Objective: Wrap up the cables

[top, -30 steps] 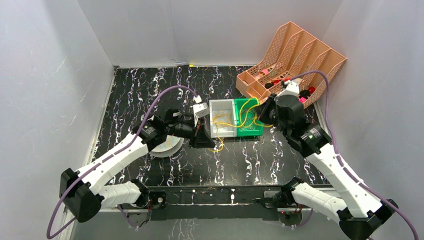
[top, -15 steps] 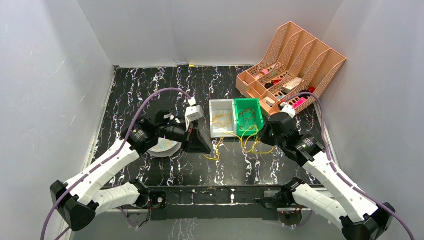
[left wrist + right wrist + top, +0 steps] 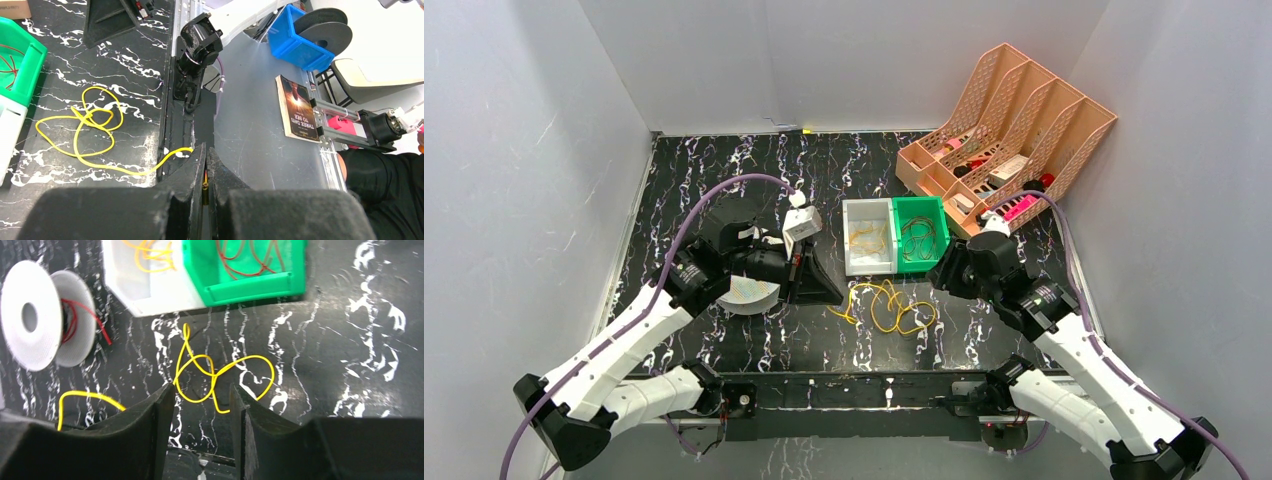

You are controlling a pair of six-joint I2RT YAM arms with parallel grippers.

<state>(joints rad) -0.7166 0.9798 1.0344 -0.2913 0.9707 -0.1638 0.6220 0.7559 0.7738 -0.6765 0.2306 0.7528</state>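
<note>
A loose yellow cable [image 3: 889, 308] lies in loops on the black marbled table in front of the two bins. One end runs into my left gripper [image 3: 206, 150], which is shut on it; the top view shows that gripper [image 3: 832, 292] just left of the loops. The same cable [image 3: 220, 372] shows beyond my right gripper [image 3: 202, 390], which hangs open just above it and holds nothing. More yellow cables [image 3: 150, 250] lie in the white bin [image 3: 856, 262]. The white spool [image 3: 45, 325] carries a few turns of red wire and sits under my left arm [image 3: 749, 292].
A green bin [image 3: 921, 262] holding red wires stands right of the white one. A peach file organiser [image 3: 1009, 115] with small items fills the back right corner. The table's near edge carries the black arm-mount rail [image 3: 854, 390].
My right gripper came down and forward from over the green bin, opened and let the yellow cable fall in loops onto the table. My left arm rose a little, still holding the cable's end.
</note>
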